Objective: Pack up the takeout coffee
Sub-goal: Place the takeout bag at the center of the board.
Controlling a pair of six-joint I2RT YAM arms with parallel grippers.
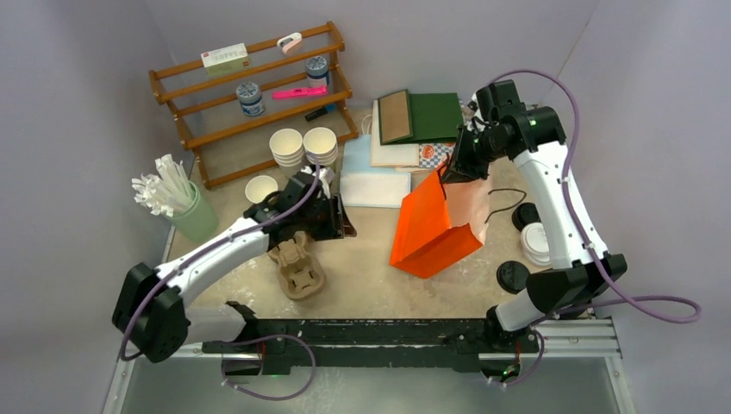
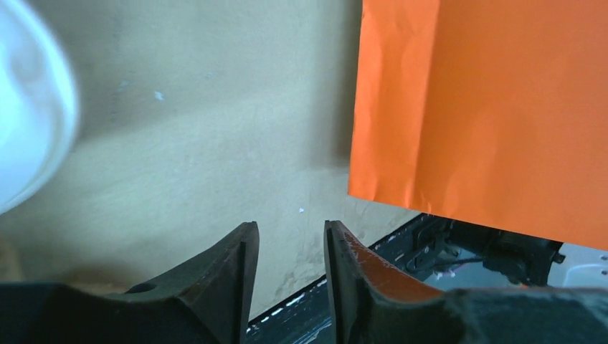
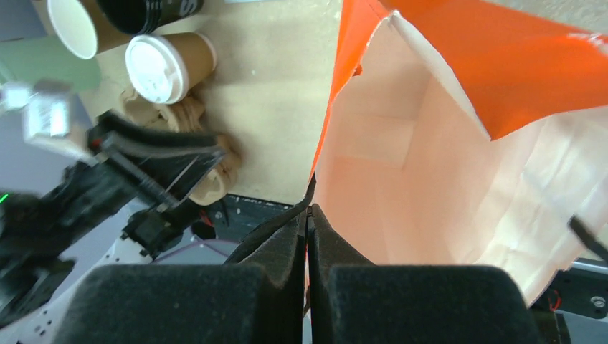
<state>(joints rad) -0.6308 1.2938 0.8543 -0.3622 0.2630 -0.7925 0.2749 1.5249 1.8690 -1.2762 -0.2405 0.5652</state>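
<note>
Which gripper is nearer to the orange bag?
Right. The right gripper is shut on the rim of the orange bag; the left gripper is open, left of it in the top view, beside the cup carrier.

Bag (image 1: 427, 237) orange outside, pale inside; coffee cup (image 3: 193, 51) brown, lid (image 3: 153, 69) white; pulp tray (image 1: 300, 274) tan.

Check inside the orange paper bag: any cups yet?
None visible: the orange paper bag shows bare pale walls and a folded bottom. The right gripper, pinching its rim, and an orange flap cover the rest.
</note>
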